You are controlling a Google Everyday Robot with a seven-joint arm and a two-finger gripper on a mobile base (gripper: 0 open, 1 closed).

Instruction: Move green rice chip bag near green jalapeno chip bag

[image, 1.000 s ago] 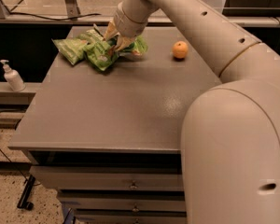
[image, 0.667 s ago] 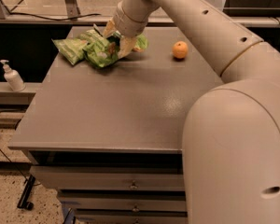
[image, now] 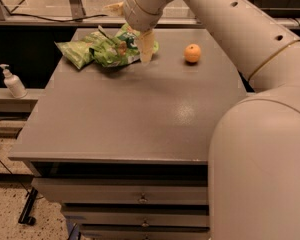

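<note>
The green rice chip bag [image: 119, 50], bright green with tan rice-cake pictures, lies on the grey table [image: 140, 114] at its far left. Its left end touches the duller olive green jalapeno chip bag [image: 76, 52]. My gripper [image: 129, 28] hangs just above the rice chip bag with its fingers spread apart. One pale finger [image: 145, 47] points down in front of the bag's right end. The other finger [image: 113, 7] sticks out to the upper left, behind the bag. The gripper holds nothing.
An orange [image: 192, 53] sits on the table to the right of the bags. A soap pump bottle [image: 12, 82] stands on a ledge left of the table. My arm fills the right side of the view. Drawers [image: 140, 199] are below the table's front edge.
The gripper's fingers have spread apart and let go of the rice chip bag, which now rests against the jalapeno bag. The gripper has risen slightly.
</note>
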